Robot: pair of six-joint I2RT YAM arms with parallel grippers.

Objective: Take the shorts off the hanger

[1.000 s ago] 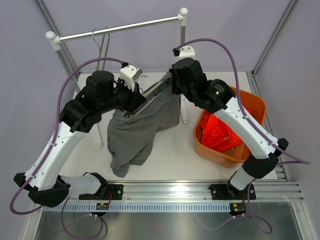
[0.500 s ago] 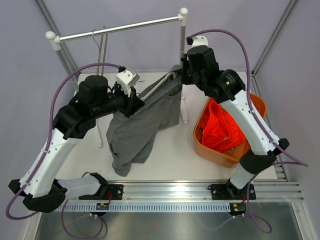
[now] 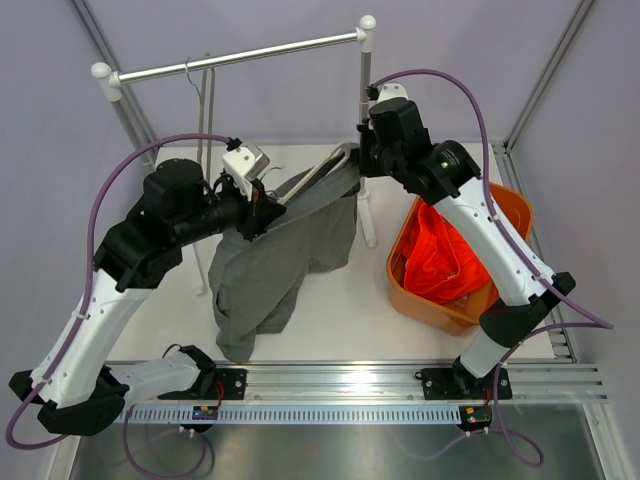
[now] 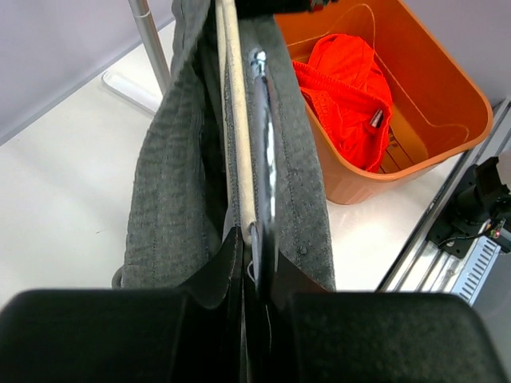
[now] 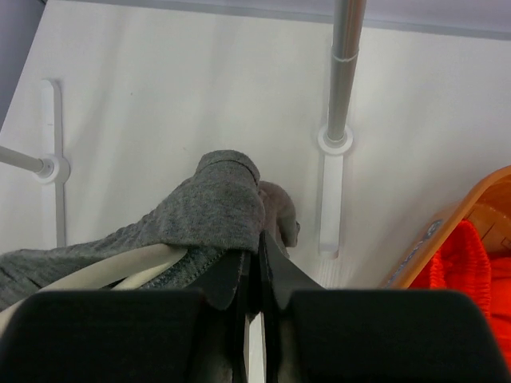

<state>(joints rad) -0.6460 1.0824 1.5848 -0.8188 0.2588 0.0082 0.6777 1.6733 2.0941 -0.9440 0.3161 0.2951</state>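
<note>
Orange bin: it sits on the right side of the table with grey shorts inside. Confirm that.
Not right: the colour is off. The orange bin does sit on the right side of the table, but it holds the orange-red shorts; the grey shorts hang on the hanger. The top external view shows it.

**Three viewpoints sharing one garment**

The top external camera looks down from above and behind the arm bases. It takes in the whole white table [image 3: 340, 300] as far as the silver metal clothes rail [image 3: 240, 57]. The left wrist camera is very close, facing right along the pale straight hanger bar [image 4: 237, 120] and the mid-grey fabric shorts [image 4: 172, 183] towards the orange plastic tub [image 4: 431, 104]. The right wrist camera looks steeply down, close to the same shorts, with the tub's rim at its right edge.
</note>
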